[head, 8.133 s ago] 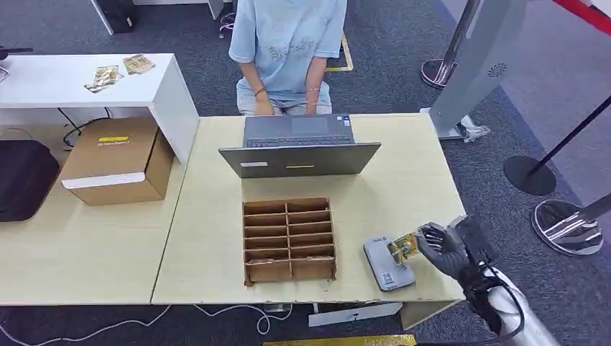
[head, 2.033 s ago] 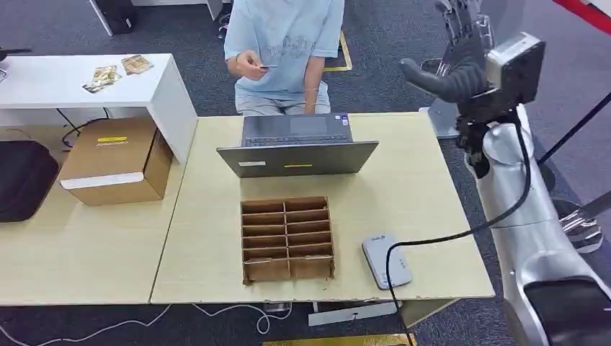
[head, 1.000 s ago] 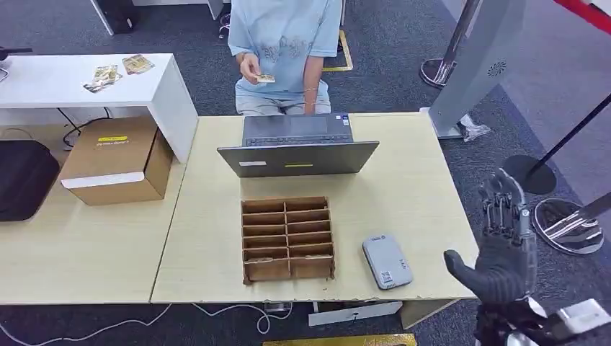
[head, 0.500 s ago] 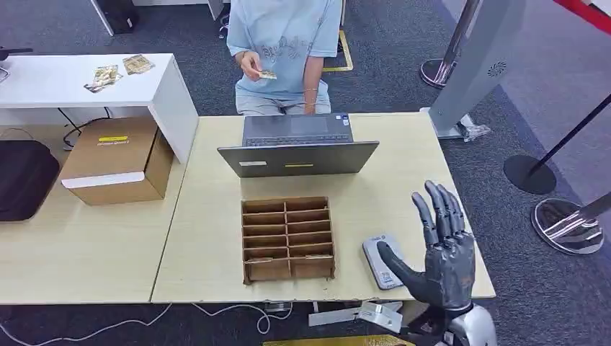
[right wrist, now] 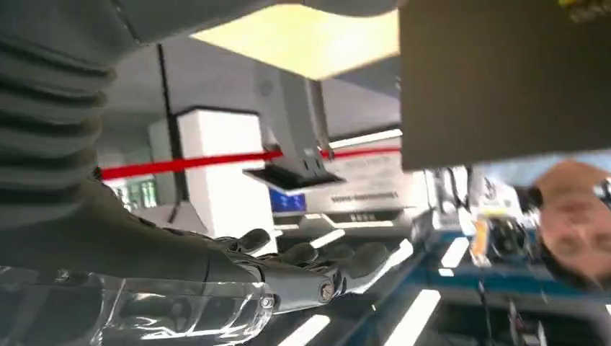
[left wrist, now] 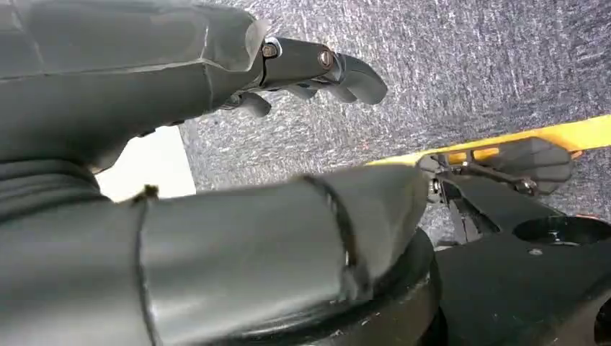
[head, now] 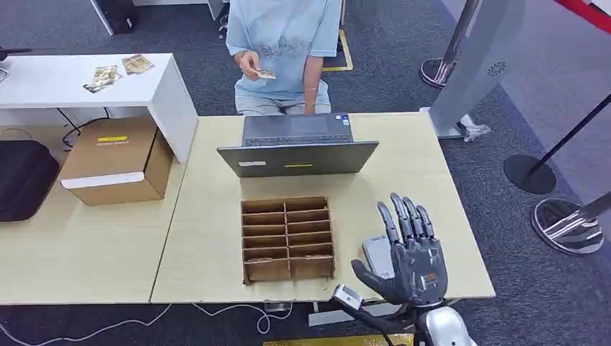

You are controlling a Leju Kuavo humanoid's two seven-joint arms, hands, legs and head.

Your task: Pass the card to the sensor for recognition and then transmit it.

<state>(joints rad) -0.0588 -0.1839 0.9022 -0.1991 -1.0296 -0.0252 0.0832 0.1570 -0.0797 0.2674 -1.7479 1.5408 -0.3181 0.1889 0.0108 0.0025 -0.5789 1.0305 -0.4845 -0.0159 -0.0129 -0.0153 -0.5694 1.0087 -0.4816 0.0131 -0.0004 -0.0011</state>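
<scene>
Right hand (head: 412, 263): raised at the near edge of the table (head: 425, 173), palm facing forward and down, fingers (head: 403, 216) spread and straight, thumb out to its left. It holds nothing. In the right wrist view the same hand (right wrist: 238, 267) lies flat and empty.

Sensor (head: 376, 252): a grey pad lying flat on the table, directly behind the right hand and partly hidden by it. No card lies on its visible part.

Card (head: 266, 74): well beyond the right hand, across the table, pinched in the raised hand of the seated person (head: 284, 43).

Organizer (head: 288, 238): a brown cardboard tray just left of the right hand, divided into two columns of narrow slots. Slot contents cannot be told from this height.

Laptop (head: 299, 147): open, beyond the organizer, screen turned to the person.

Box (head: 119, 160): closed cardboard carton far to the left of the hand, on the adjoining table.

Left hand (left wrist: 216, 94): seen in the left wrist view above grey carpet, fingers (left wrist: 346, 68) loosely curled and parted, nothing in them.
</scene>
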